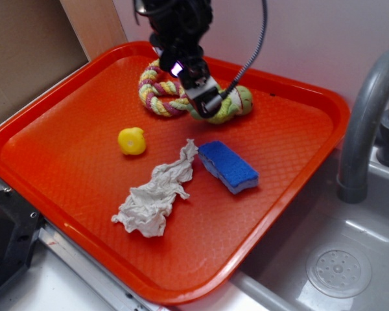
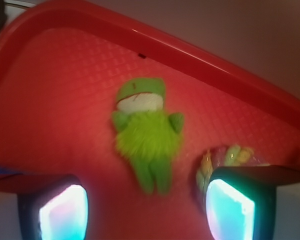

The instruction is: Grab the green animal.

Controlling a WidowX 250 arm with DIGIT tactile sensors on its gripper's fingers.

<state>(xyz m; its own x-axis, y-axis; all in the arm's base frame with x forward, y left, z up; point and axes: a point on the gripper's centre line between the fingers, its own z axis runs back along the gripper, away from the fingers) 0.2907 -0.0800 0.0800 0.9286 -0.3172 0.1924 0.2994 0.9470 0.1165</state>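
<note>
The green animal, a fuzzy lime-green plush frog (image 2: 149, 137) with a red-and-white mouth, lies flat on the red tray (image 2: 55, 90). In the exterior view only its head (image 1: 242, 100) and a bit of its body show past the gripper, near the tray's back rim. My gripper (image 1: 204, 97) hangs just above it, open and empty. In the wrist view my gripper (image 2: 146, 212) has its two glowing pads wide apart, and the frog's legs lie just ahead of the gap between them.
A braided yellow-pink-green rope ring (image 1: 159, 91) lies right beside the frog, and shows by the right pad (image 2: 225, 157). A yellow rubber duck (image 1: 131, 140), a crumpled white cloth (image 1: 157, 193) and a blue sponge (image 1: 228, 166) lie nearer the front. A grey faucet (image 1: 366, 116) and sink stand to the right.
</note>
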